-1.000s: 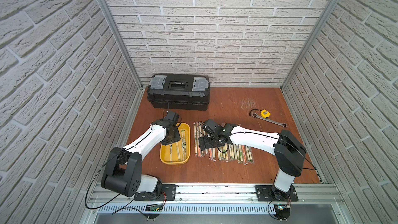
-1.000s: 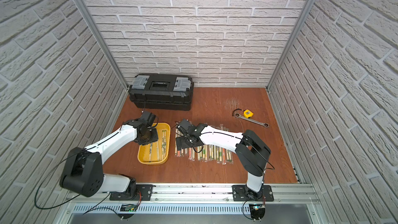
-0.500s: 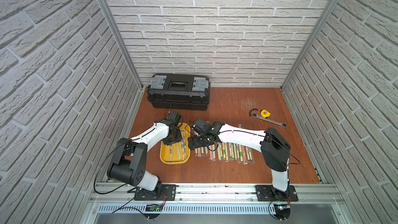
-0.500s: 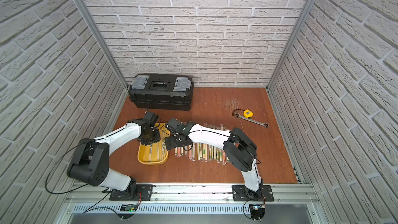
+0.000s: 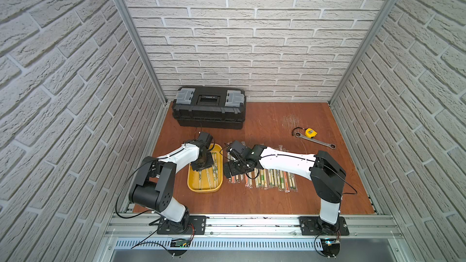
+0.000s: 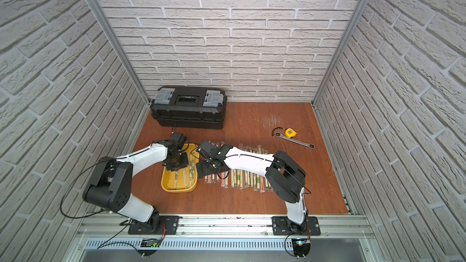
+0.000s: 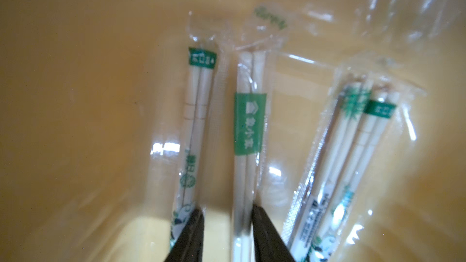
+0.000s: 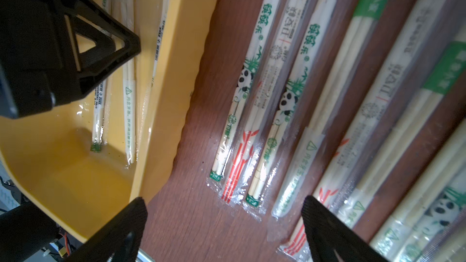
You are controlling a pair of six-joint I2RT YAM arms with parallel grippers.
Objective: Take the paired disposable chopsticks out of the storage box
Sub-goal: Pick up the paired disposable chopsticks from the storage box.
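The yellow storage box lies left of centre and holds several sleeved paired disposable chopsticks. My left gripper reaches down into it. In the left wrist view its jaws straddle one green-banded pair; one finger touches the sleeve, the other stands a little off, so it is narrowly open. My right gripper hangs wide open and empty just right of the box rim, over the left end of a row of chopstick pairs on the table.
A black toolbox with grey latches stands at the back left. A yellow tape measure and a wrench lie at the back right. Brick walls close in the sides and back. The two arms are close together over the box's right rim.
My left gripper has gone down into the storage box and its jaws have narrowed around one pair. The right gripper has slid left along the row towards the box, still open.
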